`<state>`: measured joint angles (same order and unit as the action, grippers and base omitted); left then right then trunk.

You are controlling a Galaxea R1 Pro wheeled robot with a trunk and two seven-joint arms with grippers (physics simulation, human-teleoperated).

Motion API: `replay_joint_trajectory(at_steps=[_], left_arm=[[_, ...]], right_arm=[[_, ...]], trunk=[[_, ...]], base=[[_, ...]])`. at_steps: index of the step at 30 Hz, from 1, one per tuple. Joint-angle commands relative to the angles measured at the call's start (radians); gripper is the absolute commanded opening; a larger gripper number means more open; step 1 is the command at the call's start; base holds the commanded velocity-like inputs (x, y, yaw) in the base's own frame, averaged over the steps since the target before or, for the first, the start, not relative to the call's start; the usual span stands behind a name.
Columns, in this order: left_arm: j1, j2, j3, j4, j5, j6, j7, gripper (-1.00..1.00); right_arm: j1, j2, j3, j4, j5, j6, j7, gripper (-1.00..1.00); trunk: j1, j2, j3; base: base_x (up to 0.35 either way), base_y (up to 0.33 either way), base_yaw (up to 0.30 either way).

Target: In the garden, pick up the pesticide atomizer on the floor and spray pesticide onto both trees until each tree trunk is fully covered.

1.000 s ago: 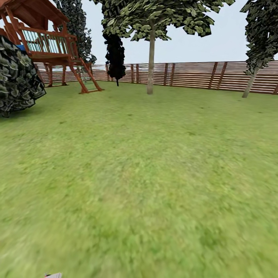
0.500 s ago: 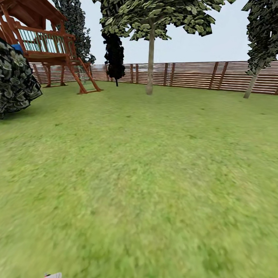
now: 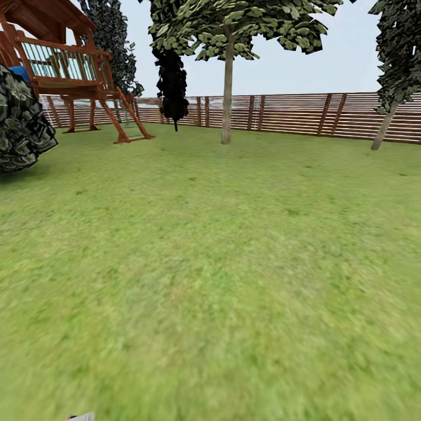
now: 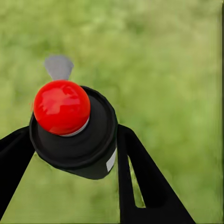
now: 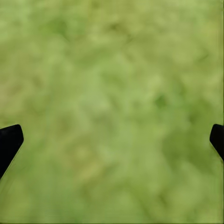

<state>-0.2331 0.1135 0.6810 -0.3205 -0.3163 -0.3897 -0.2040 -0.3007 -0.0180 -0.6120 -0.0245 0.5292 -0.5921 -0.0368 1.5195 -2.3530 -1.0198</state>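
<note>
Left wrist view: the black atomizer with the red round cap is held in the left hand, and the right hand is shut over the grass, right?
Not quite. The right wrist view shows the right hand open, fingertips far apart over grass. The left hand does hold the black atomizer with the red round cap.

A: Ground? Green lawn (image 3: 234, 263), blurred close by.
B: Standing on it: two tree trunks (image 3: 227, 93) (image 3: 383, 126), wooden play tower (image 3: 70, 64), slat fence (image 3: 292, 114), leafy bush (image 3: 20, 126).
</note>
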Motion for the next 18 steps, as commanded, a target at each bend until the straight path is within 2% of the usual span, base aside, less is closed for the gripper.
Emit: replay_joint_trajectory(at_steps=[1,18], left_arm=[[0.000,0.000,0.000,0.000,0.000,0.000,0.000,-1.00],[0.000,0.000,0.000,0.000,0.000,0.000,0.000,-1.00]], right_arm=[[0.000,0.001,0.000,0.000,0.000,0.000,0.000,1.00],[0.000,0.000,0.000,0.000,0.000,0.000,0.000,1.00]], trunk=[[0.000,0.000,0.000],[0.000,0.000,0.000]], base=[[0.341,-0.093,0.000],[0.341,-0.093,0.000]])
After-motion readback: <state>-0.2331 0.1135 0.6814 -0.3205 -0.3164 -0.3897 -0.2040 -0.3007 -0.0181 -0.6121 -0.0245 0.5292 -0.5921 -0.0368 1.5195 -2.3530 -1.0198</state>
